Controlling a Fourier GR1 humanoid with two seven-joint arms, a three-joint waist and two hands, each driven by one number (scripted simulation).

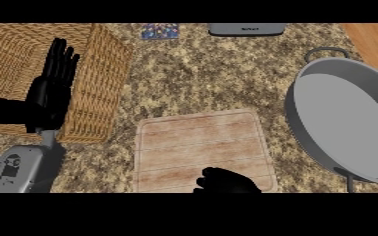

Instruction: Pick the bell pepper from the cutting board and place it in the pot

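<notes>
Speckled brown stone makes up the counter (pixel 199 75), seen from steeply above. On it, toward the lower middle, lies a pale wooden cutting board (pixel 199 140) with grooved lines across its face. The right hand (pixel 225 181) sits over the board's near edge, a dark bunched shape with its fingers curled in on themselves. No bell pepper shows anywhere on the board or elsewhere on the counter; it may be hidden inside that curled hand, but the view does not let me say so, and no colour of it peeks out.

At the right stands the grey pot (pixel 325 125), wide and shallow, its inside bare and pale. 1 looped handle shows at its far rim and another pokes out at its near side. It sits just beside the board, a strip of counter between them.

At the left is a woven wicker basket (pixel 103 80), its wall running close to the board's far left corner. The left hand (pixel 52 85) shows in front of the basket, open, fingers straight and pointing up, at rest near the left edge, with its grey forearm below it.

Along the far edge of the counter lie 2 small things: a patterned blue packet (pixel 160 30) and a grey flat appliance (pixel 246 28), only partly in view.
</notes>
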